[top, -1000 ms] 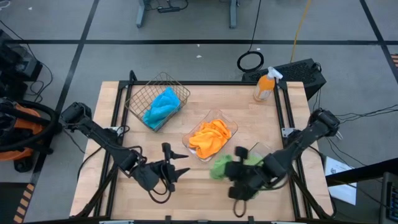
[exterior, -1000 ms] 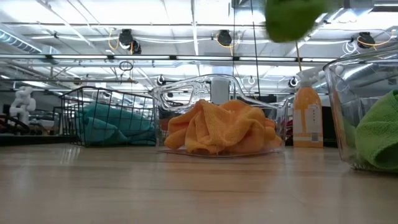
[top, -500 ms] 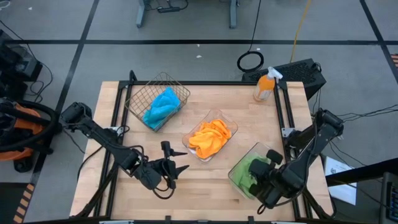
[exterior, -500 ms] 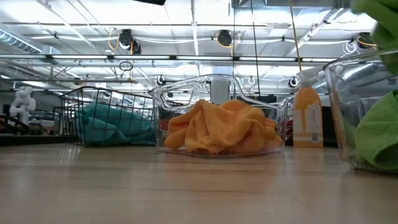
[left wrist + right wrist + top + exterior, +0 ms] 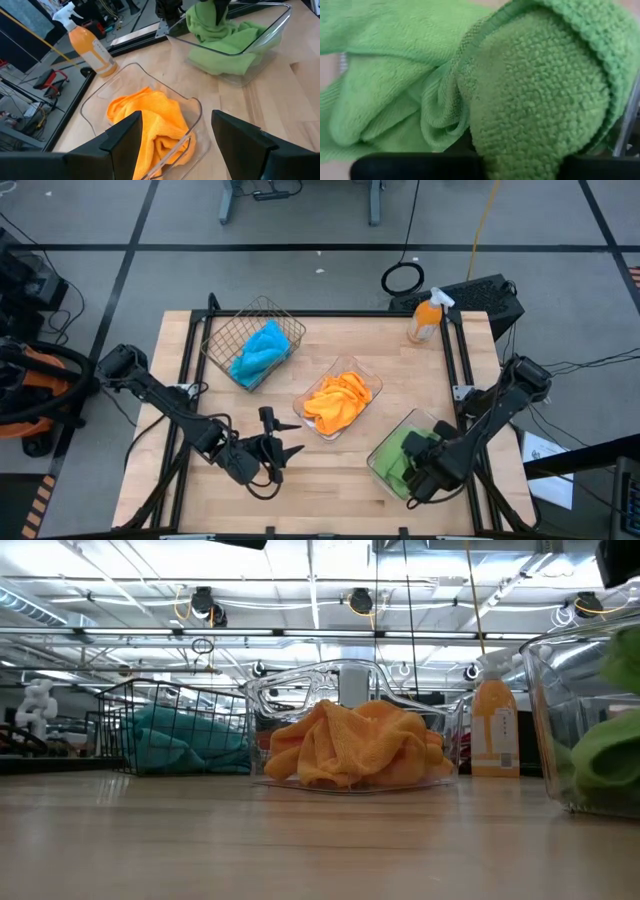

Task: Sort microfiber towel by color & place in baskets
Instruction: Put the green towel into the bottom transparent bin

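Right end effector [image 5: 418, 476], closed on a green towel [image 5: 212, 24], lowers it into the near clear tray [image 5: 378, 448]; release comes next. Left end effector [image 5: 288, 452] waits open, empty. Beyond: orange towels [image 5: 338, 400], blue towels [image 5: 260, 350] in wire basket [image 5: 222, 332].

Orange spray bottle [image 5: 424, 319] w/ white nozzle standing upright nr table's [image 5: 390, 350] far right corner; black cable loop [image 5: 402, 279], prob, lying on floor beyond

Fuzzy looped cloth is seen in the green towel [image 5: 530, 95]; glossy clear plastic in the tray [image 5: 272, 35]; matt pale wood in the desk [image 5: 330, 480].
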